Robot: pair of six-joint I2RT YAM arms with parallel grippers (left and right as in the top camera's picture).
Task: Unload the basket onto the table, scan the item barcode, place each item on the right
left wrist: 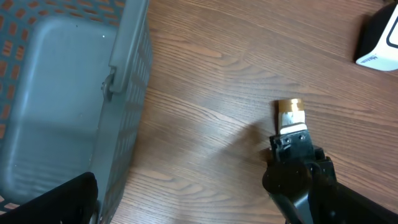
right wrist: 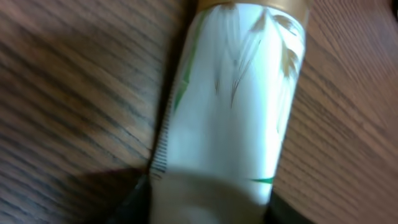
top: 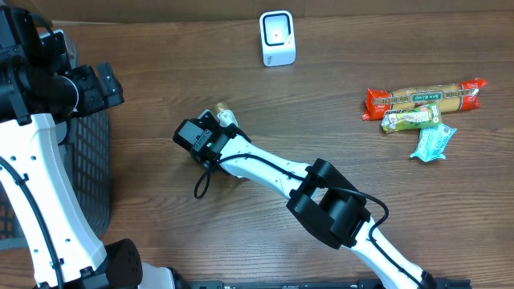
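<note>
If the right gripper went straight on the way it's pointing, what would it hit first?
The white bottle with the gold cap. It lies directly ahead of the right gripper and fills the wrist view. Beneath it is only the wooden table. I cannot tell whether the gripper touches the bottle.

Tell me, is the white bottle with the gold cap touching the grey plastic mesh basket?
Apart. The left wrist view shows a broad stretch of bare wooden table between the white bottle and the grey basket.
</note>
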